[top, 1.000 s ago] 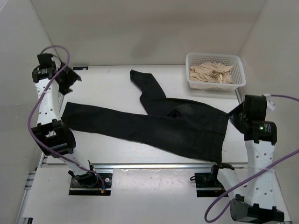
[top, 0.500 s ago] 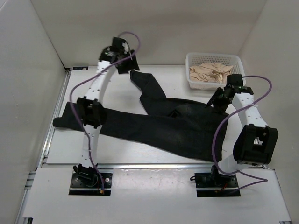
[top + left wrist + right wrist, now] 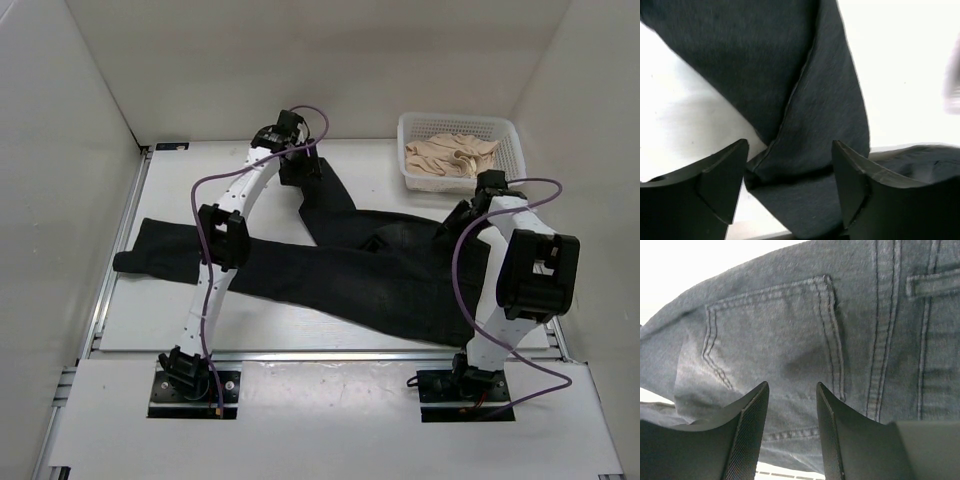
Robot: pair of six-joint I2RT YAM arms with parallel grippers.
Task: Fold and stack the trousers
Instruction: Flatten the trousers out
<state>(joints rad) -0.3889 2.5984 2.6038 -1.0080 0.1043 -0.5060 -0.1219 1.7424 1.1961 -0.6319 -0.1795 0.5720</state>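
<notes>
Dark jeans [image 3: 380,275] lie spread on the white table, waist to the right, one leg reaching left, the other angled up to the back centre. My left gripper [image 3: 298,165] is open over the hem of the upper leg [image 3: 805,125], its fingers [image 3: 722,175] either side of a fold of dark cloth. My right gripper [image 3: 462,215] is open at the waist's upper corner, just above the back pocket [image 3: 790,330] and its stitching. Neither gripper holds cloth.
A white basket [image 3: 512,175] with beige cloth [image 3: 450,155] stands at the back right, close behind my right arm. White walls enclose the table on the left, back and right. A metal rail [image 3: 330,352] runs along the table's near edge.
Both arms swung in from the table's sides. The left gripper moved right to the upper leg's hem. The right gripper came to the waist corner. The left leg end lies as before.
</notes>
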